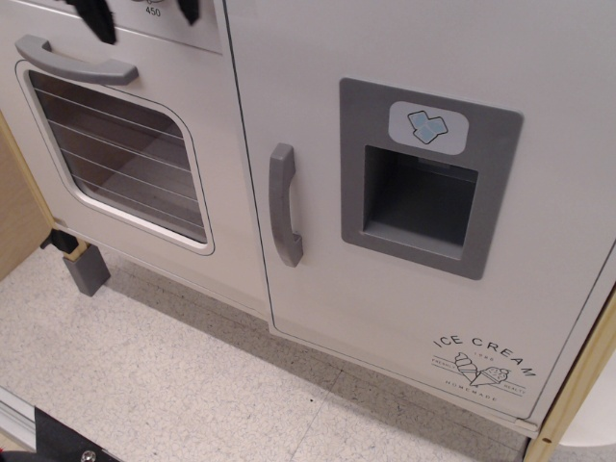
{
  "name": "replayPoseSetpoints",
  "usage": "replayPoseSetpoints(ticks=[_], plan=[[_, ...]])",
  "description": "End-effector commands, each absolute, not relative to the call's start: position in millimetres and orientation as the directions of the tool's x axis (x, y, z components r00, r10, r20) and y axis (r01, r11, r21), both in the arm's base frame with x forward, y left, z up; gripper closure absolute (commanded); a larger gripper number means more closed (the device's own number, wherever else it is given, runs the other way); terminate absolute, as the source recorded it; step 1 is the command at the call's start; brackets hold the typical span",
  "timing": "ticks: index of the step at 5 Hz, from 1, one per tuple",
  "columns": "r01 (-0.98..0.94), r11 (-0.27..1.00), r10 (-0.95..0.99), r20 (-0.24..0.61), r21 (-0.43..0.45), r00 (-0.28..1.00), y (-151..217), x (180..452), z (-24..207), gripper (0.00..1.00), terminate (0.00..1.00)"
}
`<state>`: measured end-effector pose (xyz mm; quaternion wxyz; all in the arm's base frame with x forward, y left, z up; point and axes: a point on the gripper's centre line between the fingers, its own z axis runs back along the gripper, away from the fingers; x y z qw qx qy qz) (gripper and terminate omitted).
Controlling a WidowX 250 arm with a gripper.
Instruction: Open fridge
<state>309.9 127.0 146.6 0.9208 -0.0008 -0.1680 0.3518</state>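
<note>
At the far left we see the oven door (115, 154), white, with a wire-rack window and a horizontal grey handle (75, 64) across its top. Above that handle, at the top edge of the view, two black fingers (99, 19) of the gripper (142, 13) point downward in front of the panel marked "450". Only their tips show, one over the right part of the oven handle and the other further right near the panel's edge. They stand well apart from each other with nothing between them, so we read them as spread wide and empty. The rest of the arm is out of view. Below the oven door a small grey foot (87, 271) rests on the speckled floor (164, 385).

To the right of the oven we see the fridge (414, 192), its large white door shut flush with the frame. Its vertical grey handle (283, 204) sits near the left edge of the door, well apart from the fingers. Further right is the grey ice-dispenser recess (420, 204) with a blue cube badge (427, 126) above it, and the "ICE CREAM" print (483, 366) lies at the lower right.
</note>
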Motion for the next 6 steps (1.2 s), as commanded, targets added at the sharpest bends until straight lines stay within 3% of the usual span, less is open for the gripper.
replayPoseSetpoints(ticks=[1,3,5,6], plan=[[-0.539,0.833,0.551,0.289,-0.129,0.783,90.0,293.3,158.1,0.00,0.00],[-0.386,0.917,0.398,0.165,-0.102,0.902,94.9,260.0,163.3,0.00,0.00],[-0.104,0.987,0.115,0.086,-0.125,0.990,49.5,215.7,159.0,0.00,0.00],[0.042,0.990,-0.029,0.096,-0.134,0.995,21.5,177.1,150.0,0.00,0.00]])
